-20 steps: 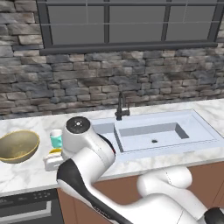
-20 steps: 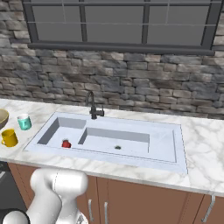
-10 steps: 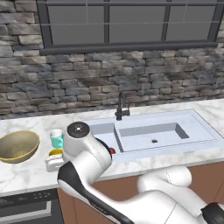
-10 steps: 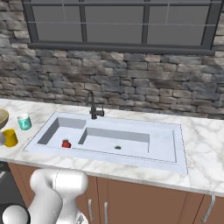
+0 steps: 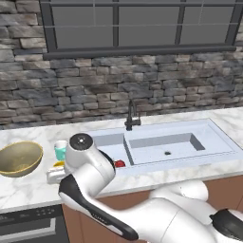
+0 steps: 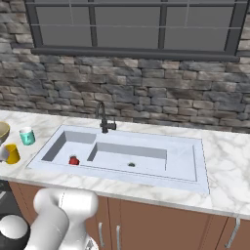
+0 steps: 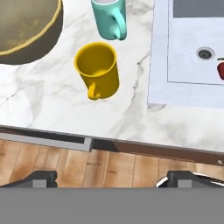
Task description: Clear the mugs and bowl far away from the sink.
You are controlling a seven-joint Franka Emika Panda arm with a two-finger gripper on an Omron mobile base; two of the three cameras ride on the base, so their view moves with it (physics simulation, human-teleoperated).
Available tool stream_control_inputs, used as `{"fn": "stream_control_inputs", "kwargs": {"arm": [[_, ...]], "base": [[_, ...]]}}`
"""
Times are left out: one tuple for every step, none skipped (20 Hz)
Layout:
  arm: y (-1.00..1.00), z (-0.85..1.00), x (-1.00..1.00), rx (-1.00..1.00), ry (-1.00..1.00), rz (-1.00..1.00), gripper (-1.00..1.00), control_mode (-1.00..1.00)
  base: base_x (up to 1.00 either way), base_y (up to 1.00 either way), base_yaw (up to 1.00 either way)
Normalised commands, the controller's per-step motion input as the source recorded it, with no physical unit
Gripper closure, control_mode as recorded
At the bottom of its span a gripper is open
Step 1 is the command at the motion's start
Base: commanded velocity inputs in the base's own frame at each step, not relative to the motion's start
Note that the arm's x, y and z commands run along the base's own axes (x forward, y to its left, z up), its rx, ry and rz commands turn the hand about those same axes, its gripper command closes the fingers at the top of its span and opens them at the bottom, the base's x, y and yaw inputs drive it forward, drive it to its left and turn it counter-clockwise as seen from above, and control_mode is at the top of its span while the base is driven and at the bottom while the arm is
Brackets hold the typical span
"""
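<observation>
In the hand view the yellow mug (image 7: 97, 70) stands upright on the marble counter, its handle turned toward me. My gripper (image 7: 112, 179) is open above the counter's front edge and holds nothing, short of that mug. Just beyond stands the teal mug (image 7: 109, 19), and the tan bowl (image 7: 26, 26) is at the upper left. The white sink (image 7: 192, 52) lies to the right. From the base I see the bowl (image 5: 19, 159), the teal mug (image 5: 60, 150) and the sink (image 5: 166, 142), with my arm covering most of the yellow mug. The right base view shows the yellow mug (image 6: 12, 154) beside the teal mug (image 6: 27, 136).
A dark faucet (image 5: 131, 115) stands behind the sink. A small red thing (image 6: 73, 160) lies in the left basin. A stone wall and window back the counter. Below the counter front are wooden cabinets and, at the left, a dark appliance top (image 5: 28, 220).
My arm has shifted slightly left and down toward the mugs. The mugs and bowl stand where they were, and the jaws have stayed open.
</observation>
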Motion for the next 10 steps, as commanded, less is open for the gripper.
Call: {"fn": "stream_control_inputs", "kwargs": {"arm": [[0.21,-0.09,0.29,0.0,0.0,0.0,-1.0,-1.0],[0.21,-0.11,0.31,0.0,0.0,0.0,-1.0,-1.0],[0.2,-0.11,0.32,0.0,0.0,0.0,-1.0,-1.0],[0.19,-0.15,0.32,0.0,0.0,0.0,-1.0,-1.0],[0.18,-0.15,0.31,0.0,0.0,0.0,-1.0,-1.0],[0.15,-0.15,0.24,0.0,0.0,0.0,-1.0,-1.0],[0.13,-0.18,0.23,0.0,0.0,0.0,-1.0,-1.0],[0.14,-0.18,0.22,0.0,0.0,-0.01,-1.0,-1.0],[0.14,-0.19,0.24,0.0,0.0,-0.01,-1.0,-1.0],[0.14,-0.19,0.24,0.0,0.0,-0.01,-1.0,-1.0]], "base": [[0.0,0.0,0.0],[0.0,0.0,0.0],[0.0,0.0,0.0],[0.0,0.0,0.0],[0.0,0.0,0.0],[0.0,0.0,0.0],[0.0,0.0,0.0],[0.0,0.0,0.0],[0.0,0.0,0.0],[0.0,0.0,0.0]]}}
